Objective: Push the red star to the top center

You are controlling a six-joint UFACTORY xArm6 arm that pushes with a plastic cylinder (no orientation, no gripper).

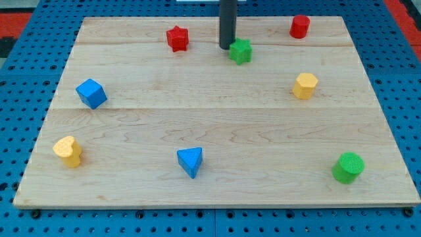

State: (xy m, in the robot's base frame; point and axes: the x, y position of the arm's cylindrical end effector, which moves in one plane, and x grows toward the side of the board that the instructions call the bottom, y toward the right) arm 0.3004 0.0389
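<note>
Step in hand: the approach, as I judge it; the red star-shaped block (pixel 177 38) lies at the far edge of the pale wooden bench (pixel 217 191), left of centre, and nothing touches it.
Next move: my tip needs to come round to the star's left side, then push it rightward along the far edge toward the centre.
Hazard: the green star-shaped block (pixel 241 51) sits near the top-centre spot and may be bumped.
Arm pose: the straight dark rod stands upright, entering from the far edge; my tip (pixel 227 47) rests just beside the green star's left side, well right of the red star.
Fingers: none on this rig, so no spread or pinch to tell.
Far right: a red cylinder block (pixel 299 26), well clear.
</note>
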